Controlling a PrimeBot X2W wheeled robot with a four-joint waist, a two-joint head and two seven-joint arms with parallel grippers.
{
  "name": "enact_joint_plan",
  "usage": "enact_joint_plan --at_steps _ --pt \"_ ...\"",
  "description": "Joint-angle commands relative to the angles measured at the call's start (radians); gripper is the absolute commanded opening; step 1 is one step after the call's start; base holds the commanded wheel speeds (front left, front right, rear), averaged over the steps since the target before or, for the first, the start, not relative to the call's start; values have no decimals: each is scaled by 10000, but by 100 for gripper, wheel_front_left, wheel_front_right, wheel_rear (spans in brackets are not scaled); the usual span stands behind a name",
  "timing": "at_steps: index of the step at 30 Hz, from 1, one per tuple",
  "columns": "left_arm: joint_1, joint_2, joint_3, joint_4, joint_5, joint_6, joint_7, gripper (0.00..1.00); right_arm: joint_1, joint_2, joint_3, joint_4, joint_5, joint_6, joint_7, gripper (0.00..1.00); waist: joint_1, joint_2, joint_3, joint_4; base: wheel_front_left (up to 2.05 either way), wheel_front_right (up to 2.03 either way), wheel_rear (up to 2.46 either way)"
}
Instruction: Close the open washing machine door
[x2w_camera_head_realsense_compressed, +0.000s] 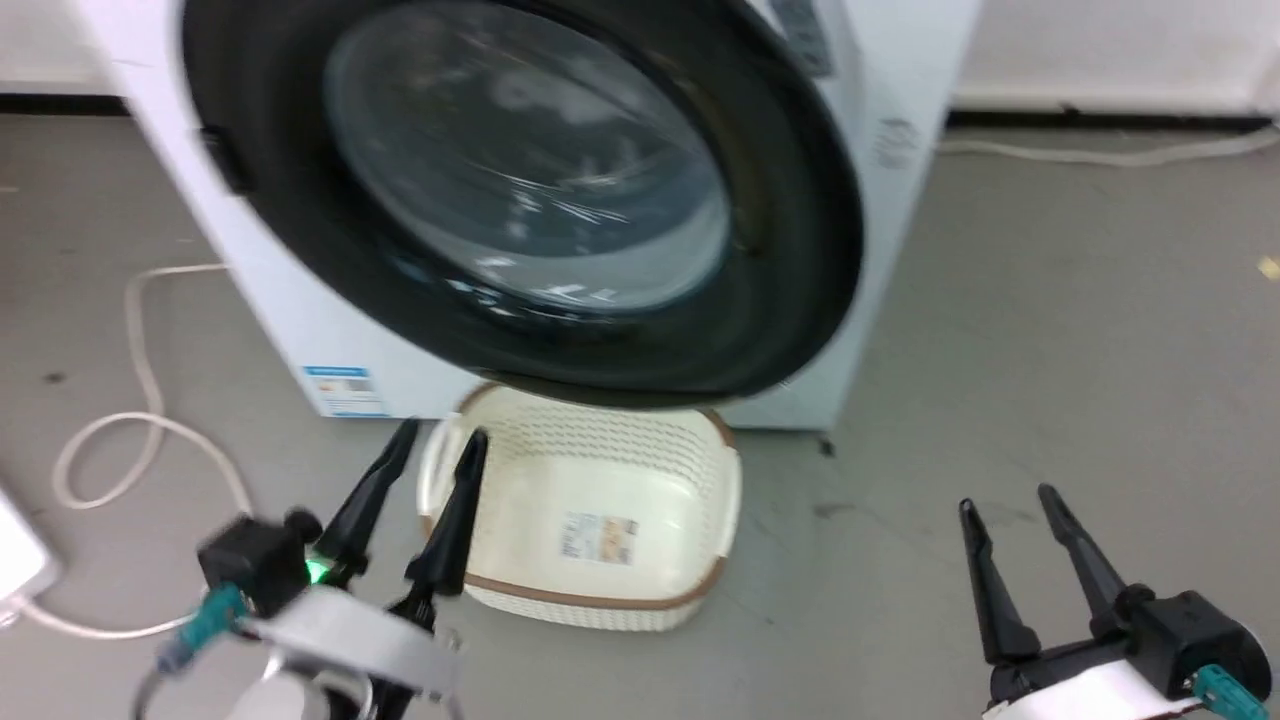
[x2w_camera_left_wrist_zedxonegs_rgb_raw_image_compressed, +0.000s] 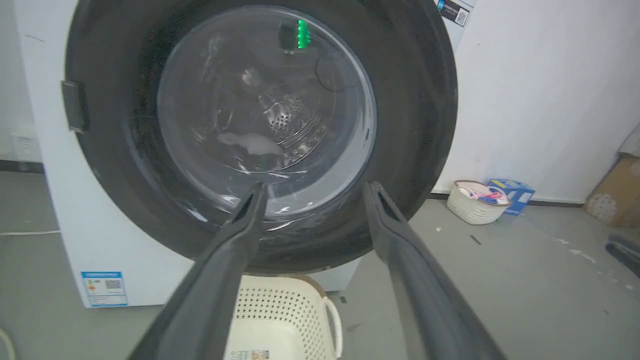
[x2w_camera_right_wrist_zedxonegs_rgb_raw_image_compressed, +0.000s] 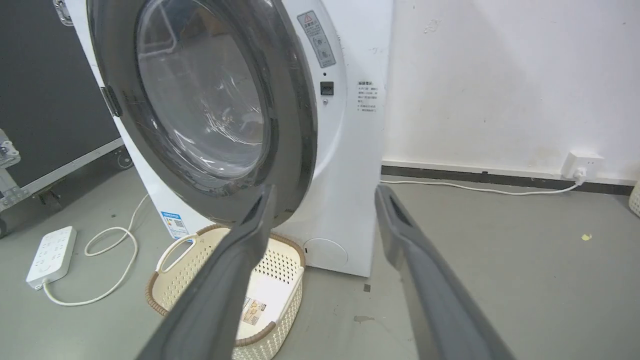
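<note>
Left gripper (x2w_camera_head_realsense_compressed: 443, 432) and right gripper (x2w_camera_head_realsense_compressed: 1005, 498) hang, fingers apart, before the washing machine door (x2w_camera_head_realsense_compressed: 520, 190). Beneath sits a cream basket (x2w_camera_head_realsense_compressed: 600, 600), a label inside.

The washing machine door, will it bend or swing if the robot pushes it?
The washing machine door probably swings as one stiff piece; its black rim looks thick. Its shiny glass bowl may be slippery to push.

Blurry washing machine door (x2w_camera_head_realsense_compressed: 530, 190), top off-frame.
</note>
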Motion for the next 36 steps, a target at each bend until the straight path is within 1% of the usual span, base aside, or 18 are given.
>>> enact_joint_plan --at_steps 1,3,5,7,8,9,11,15,16,17,18,22,25,26,28,32,34,36 --pt "439 -146 287 -206 1009 142 -45 100 118 -81 87 -69 37 8 -46 100 2 0 -443 559 0 0 0" --pt "954 -537 858 -488 2269 527 -46 100 179 -92 141 -81 52 8 -46 100 2 0 -515 699 0 0 0" --pt "1447 -916 1318 -776 3254 789 -47 100 251 -85 187 -88 66 8 -46 100 2 0 -592 824 0 0 0" --pt "1838 -1030 1541 -904 4342 1037 -47 100 337 -91 309 -86 143 8 -46 100 2 0 -659 944 0 0 0" --pt "2028 -1200 1692 -932 4630 1186 -47 100 388 -100 367 -77 191 8 -46 100 2 0 -692 1010 0 0 0" --pt "2209 -1444 1909 -952 4697 1279 -47 100 440 -107 418 -64 237 8 -46 100 2 0 -721 1077 0 0 0" --pt "2483 -1817 2354 -998 4766 1296 -48 100 535 -121 509 -38 303 8 -46 100 2 0 -748 1219 0 0 0" --pt "2647 -2098 2675 -934 5248 910 -48 100 594 -138 653 -49 383 8 -46 100 2 0 -571 1571 0 0 0" --pt "2621 -2162 2708 -914 5359 834 -48 100 581 -172 703 -12 396 8 -46 70 2 0 -507 1669 0 0 0" --pt "2587 -2228 2732 -899 5448 768 -48 100 542 -221 766 16 401 8 -46 15 2 0 -433 1761 0 0 0" --pt "2544 -2285 2747 -893 5540 714 -48 100 483 -273 835 29 415 8 -46 0 2 0 -345 1849 0 0 0" --pt "2270 -2447 2672 -972 5952 573 -48 100 19 -629 1212 -22 526 8 -46 0 2 0 208 2166 0 0 0" --pt "1979 -2520 2485 -1080 6269 505 -48 100 -643 -1075 1577 18 761 8 -18 0 2 0 761 2349 0 0 0" --pt "1876 -2543 2420 -1126 6359 505 -49 100 -946 -1193 1659 37 1016 8 30 0 2 0 952 2399 0 0 0" --pt "1704 -2589 2309 -1221 6481 544 -49 100 -1668 -1312 1685 55 1885 8 238 0 2 0 1325 2464 0 0 0" --pt "1313 -2661 2028 -1225 6579 582 -49 100 -3376 -2536 2305 331 2382 8 802 0 2 0 2030 2643 0 0 0" --pt "1090 -2686 1914 -1211 6602 645 -49 100 -4155 -2966 2465 673 2932 8 1150 0 2 0 2325 2729 0 0 0" --pt "903 -2705 1814 -1208 6595 742 -49 100 -4906 -3568 2758 1080 3133 8 1422 0 2 0 2563 2813 0 0 0"
